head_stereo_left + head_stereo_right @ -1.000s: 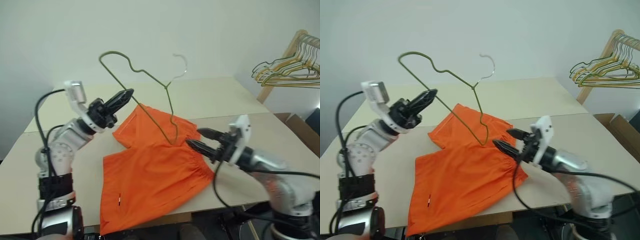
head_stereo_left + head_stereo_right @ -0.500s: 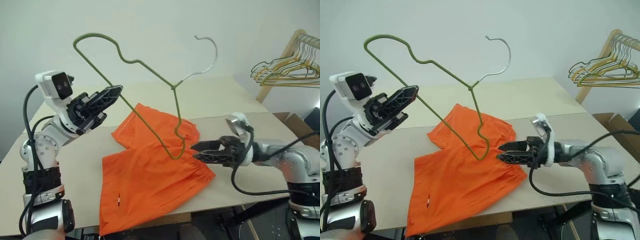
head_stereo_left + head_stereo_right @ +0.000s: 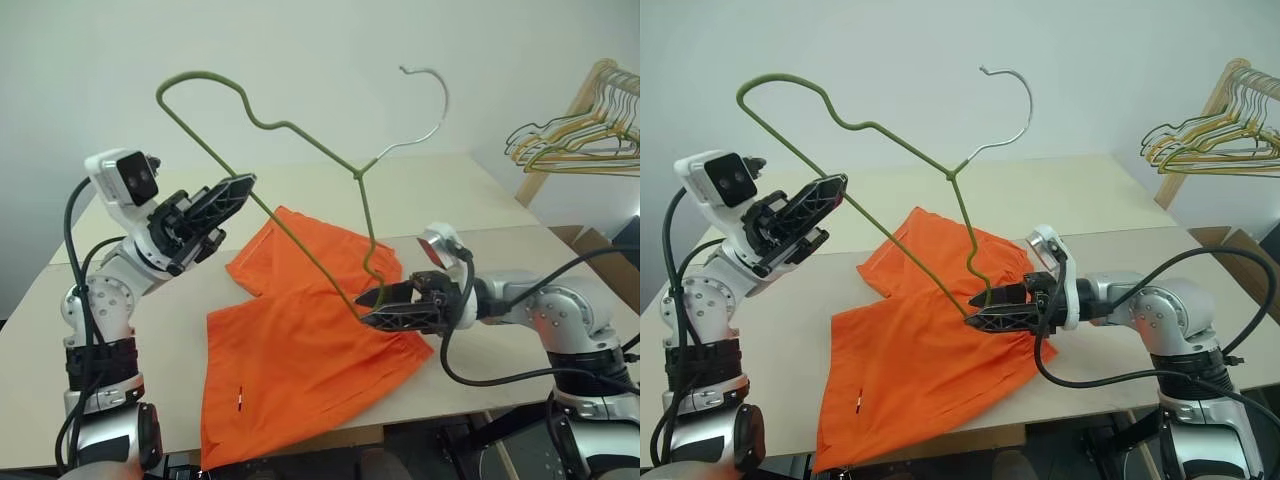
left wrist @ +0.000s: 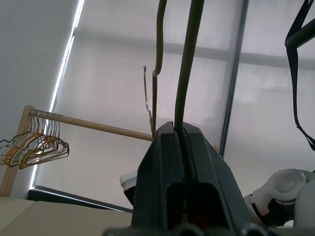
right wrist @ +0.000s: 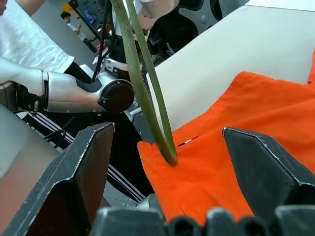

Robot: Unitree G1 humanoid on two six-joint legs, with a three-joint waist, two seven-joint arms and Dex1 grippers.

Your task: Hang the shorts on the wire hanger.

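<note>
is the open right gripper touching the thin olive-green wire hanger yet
Apart. In the right wrist view the wire hanger runs down between the right gripper's spread fingers with clear space on both sides, its lower corner over the orange shorts.

You will find no readable text, brand, number or sign here. The small white tag [image 3: 239, 403] on the shorts [image 3: 300, 350] is too small for you to read any lettering.
</note>
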